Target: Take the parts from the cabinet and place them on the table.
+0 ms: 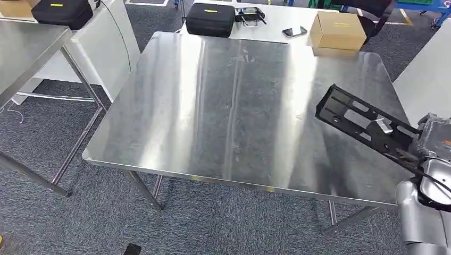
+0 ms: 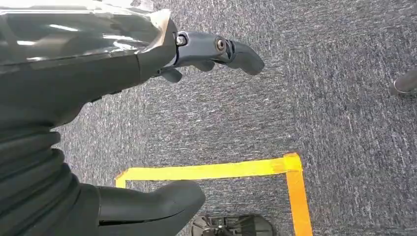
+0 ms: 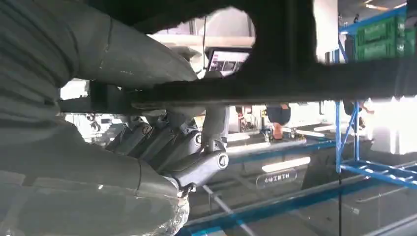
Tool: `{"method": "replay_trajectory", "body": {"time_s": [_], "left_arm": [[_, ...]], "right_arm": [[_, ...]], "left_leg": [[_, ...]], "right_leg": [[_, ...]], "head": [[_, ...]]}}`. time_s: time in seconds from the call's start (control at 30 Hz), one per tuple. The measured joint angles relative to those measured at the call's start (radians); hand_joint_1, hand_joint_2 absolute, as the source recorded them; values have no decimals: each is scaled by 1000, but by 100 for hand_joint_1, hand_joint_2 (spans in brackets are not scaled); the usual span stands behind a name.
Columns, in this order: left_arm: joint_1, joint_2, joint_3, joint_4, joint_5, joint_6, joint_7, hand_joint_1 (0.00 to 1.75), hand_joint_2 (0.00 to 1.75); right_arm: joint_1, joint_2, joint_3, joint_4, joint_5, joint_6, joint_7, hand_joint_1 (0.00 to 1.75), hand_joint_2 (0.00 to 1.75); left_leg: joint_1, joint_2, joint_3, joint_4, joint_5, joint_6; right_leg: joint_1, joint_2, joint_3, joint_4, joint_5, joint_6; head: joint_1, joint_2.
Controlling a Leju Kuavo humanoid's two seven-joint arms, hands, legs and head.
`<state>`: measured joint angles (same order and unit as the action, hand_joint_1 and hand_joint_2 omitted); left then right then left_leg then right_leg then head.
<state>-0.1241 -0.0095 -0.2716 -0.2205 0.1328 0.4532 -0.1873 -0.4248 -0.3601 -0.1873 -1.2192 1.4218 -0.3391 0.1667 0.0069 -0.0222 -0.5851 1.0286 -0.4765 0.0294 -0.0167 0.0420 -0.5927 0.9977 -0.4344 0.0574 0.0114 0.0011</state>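
Observation:
A flat black metal part (image 1: 356, 120) with cut-out slots hangs tilted above the right side of the bare steel table (image 1: 213, 117). My right hand (image 1: 428, 143) grips its near end at the table's right edge. In the right wrist view the same black part (image 3: 290, 59) crosses close in front of the camera, and the right hand's fingers (image 3: 162, 142) curl under it. My left hand (image 2: 196, 54) hangs over grey carpet with thumb and fingers apart and nothing in it.
Behind the steel table stands a white table with a black case (image 1: 210, 19), a phone (image 1: 294, 32) and a cardboard box (image 1: 337, 30). Another steel table (image 1: 26, 48) is at the left. Yellow floor tape (image 2: 216, 171) lies below my left hand.

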Motion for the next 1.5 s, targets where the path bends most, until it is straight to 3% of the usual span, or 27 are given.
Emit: {"method": "replay_trajectory", "body": {"time_s": [0.27, 0.47, 0.77, 1.0, 1.37, 1.4, 1.5], "left_arm": [[-5, -5, 0, -5, -19, -7, 11, 0, 175], [-20, -9, 0, -10, -38, -10, 24, 0, 175], [-36, -8, 35, -14, -40, 3, 26, 0, 175], [-34, -8, 72, -14, -32, 13, 22, 0, 175], [-24, -7, 116, -14, -19, 38, 8, 0, 175], [-22, -7, 123, -14, -19, 40, 6, 0, 175], [-19, -7, 132, -14, -18, 53, 5, 0, 175]], "right_arm": [[12, -36, -5, 13, 9, -34, -15, 175, 175], [-44, -23, 39, 97, 52, -50, -11, 175, 175], [-168, 111, 181, 223, 77, -46, -31, 175, 175], [-231, 225, 283, 262, 92, 10, -72, 175, 175], [-282, 298, 346, 291, 102, 77, -61, 175, 175], [-283, 301, 350, 293, 103, 80, -58, 0, 0], [-290, 306, 354, 298, 105, 84, -53, 0, 0]], "left_leg": [[0, 0, -1, 0, 0, 0], [0, 1, -2, 0, 0, 0], [1, 0, -2, 0, 1, -1], [2, 0, -3, 0, 1, -1], [2, -3, -4, 0, 2, -1], [2, -2, -4, 0, 2, -1], [2, -2, -4, 0, 2, -1]], "right_leg": [[0, 0, -1, 0, 0, 0], [0, 1, 0, 1, 0, 0], [1, 0, -2, 3, 0, 0], [1, 0, -3, 4, 0, 0], [0, -1, -3, 4, 0, 0], [0, -1, -3, 3, 0, 0], [1, -1, -3, 3, 0, 0]], "head": [[0, 0], [0, 0], [0, 0], [0, 0], [0, 0], [0, 0], [0, 0]]}}
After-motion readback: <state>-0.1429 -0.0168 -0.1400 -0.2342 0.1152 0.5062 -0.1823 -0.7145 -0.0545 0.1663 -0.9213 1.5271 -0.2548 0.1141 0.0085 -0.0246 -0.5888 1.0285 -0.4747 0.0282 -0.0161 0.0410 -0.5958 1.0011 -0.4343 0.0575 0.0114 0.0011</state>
